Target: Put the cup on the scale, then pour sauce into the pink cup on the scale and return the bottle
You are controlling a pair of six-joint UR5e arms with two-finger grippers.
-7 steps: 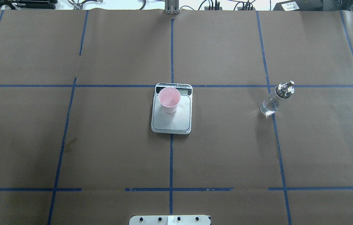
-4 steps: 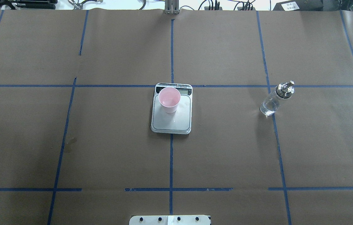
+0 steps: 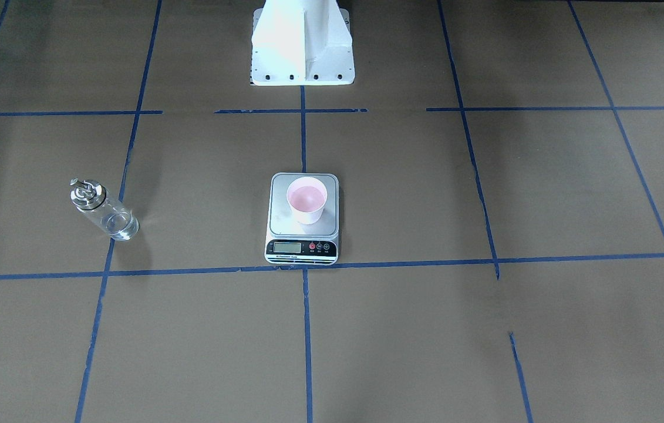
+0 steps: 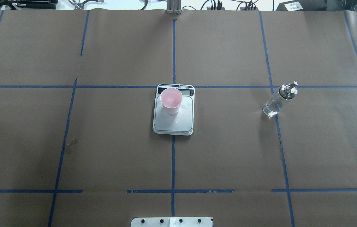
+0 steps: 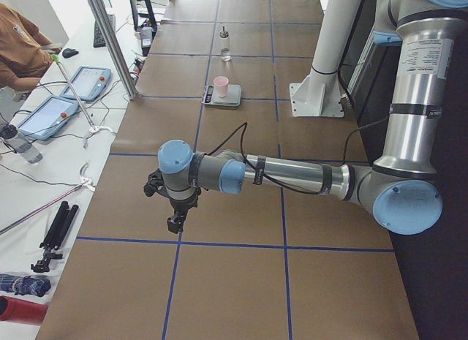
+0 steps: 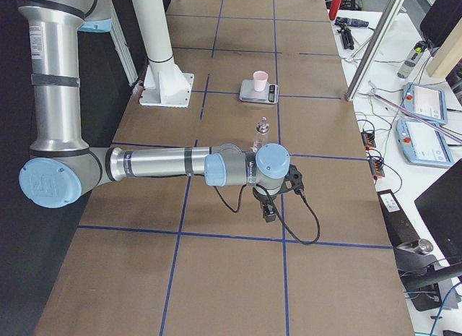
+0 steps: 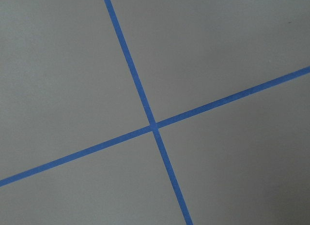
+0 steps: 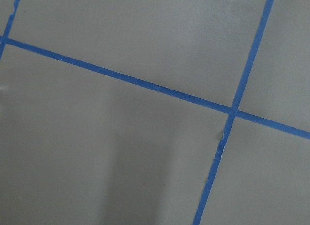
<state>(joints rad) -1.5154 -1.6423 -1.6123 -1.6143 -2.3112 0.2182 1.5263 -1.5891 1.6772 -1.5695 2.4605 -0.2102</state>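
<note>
The pale pink cup (image 4: 171, 101) stands upright on the far left part of the silver scale (image 4: 178, 124), at the table's middle; they also show in the front view as cup (image 3: 306, 201) and scale (image 3: 285, 217). The clear glass bottle (image 4: 274, 104) with its silver pourer cap stands alone on the table, well to the right of the scale. My left gripper (image 5: 175, 223) shows only in the exterior left view and my right gripper (image 6: 269, 214) only in the exterior right view. Both hang well above bare table far from the scale. I cannot tell whether they are open or shut.
Blue tape lines cross the brown paper table cover. The white robot base plate (image 4: 172, 222) sits at the near edge. Beyond the far edge is a bench with tablets (image 5: 55, 113), cables and a tripod (image 5: 55, 234). A person (image 5: 18, 47) sits there.
</note>
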